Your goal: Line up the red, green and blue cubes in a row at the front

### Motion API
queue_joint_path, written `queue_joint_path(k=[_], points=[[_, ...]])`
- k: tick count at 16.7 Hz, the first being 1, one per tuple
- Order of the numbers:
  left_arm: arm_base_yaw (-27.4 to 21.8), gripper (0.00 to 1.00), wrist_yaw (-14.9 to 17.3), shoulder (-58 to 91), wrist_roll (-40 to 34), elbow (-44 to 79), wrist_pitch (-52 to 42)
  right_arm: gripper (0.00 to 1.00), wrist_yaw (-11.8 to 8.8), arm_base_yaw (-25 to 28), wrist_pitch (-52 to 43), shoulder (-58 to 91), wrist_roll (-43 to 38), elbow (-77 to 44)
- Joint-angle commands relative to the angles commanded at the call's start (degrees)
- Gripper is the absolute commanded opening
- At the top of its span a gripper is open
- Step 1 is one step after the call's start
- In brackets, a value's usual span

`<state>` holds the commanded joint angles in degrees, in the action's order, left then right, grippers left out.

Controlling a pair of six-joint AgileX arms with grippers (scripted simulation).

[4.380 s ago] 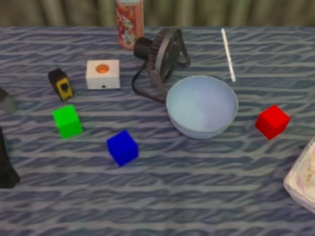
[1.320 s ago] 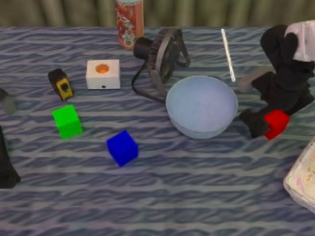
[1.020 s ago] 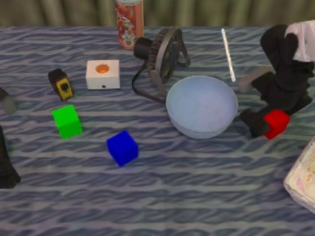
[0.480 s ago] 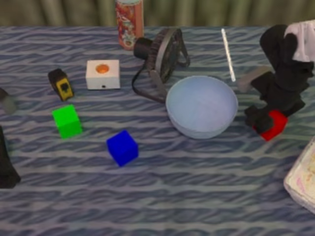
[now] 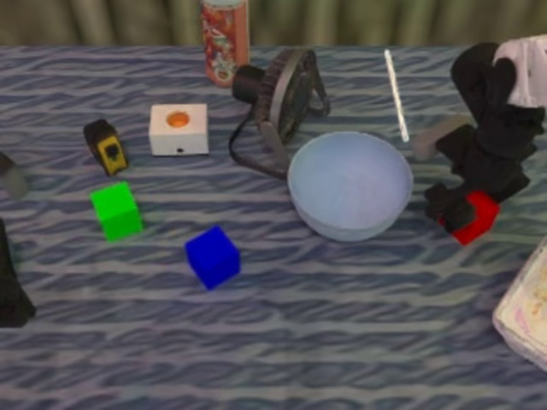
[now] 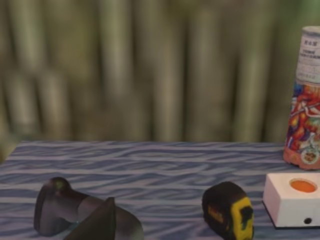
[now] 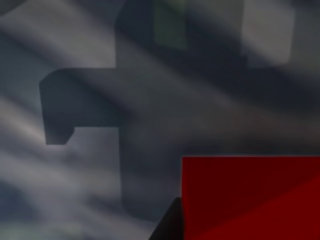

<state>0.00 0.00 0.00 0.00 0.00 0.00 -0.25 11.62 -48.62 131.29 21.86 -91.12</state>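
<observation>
Gripping the matte red cube [image 5: 475,217], seemingly, right end effector [image 5: 457,209].

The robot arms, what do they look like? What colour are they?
They are mostly black and chunky. The right arm is matte black with a white patch near its upper end, and its end effector has blocky black fingers and a grey part. The left arm shows only as a black shape with a grey bit.

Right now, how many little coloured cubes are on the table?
3. The green cube sits at the left, the blue cube nearer the middle, and the red cube at the right, under the right gripper.
</observation>
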Motion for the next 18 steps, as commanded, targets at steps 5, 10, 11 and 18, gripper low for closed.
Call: queue_joint_path(k=[5,10,11,18], points=[[0.0,1.0,0.0,0.0,0.0,0.0,0.0,0.0,-0.1,0.3,-6.6,-2.4,0.1,-4.0],[0.0,1.0,0.0,0.0,0.0,0.0,0.0,0.0,-0.1,0.5,-13.1,-5.5,0.1,-7.6],[0.0,1.0,0.0,0.0,0.0,0.0,0.0,0.0,-0.1,0.5,-13.1,-5.5,0.1,-7.6],[0.0,1.0,0.0,0.0,0.0,0.0,0.0,0.0,0.1,4.6,-14.1,-4.0,-6.1,-9.5]])
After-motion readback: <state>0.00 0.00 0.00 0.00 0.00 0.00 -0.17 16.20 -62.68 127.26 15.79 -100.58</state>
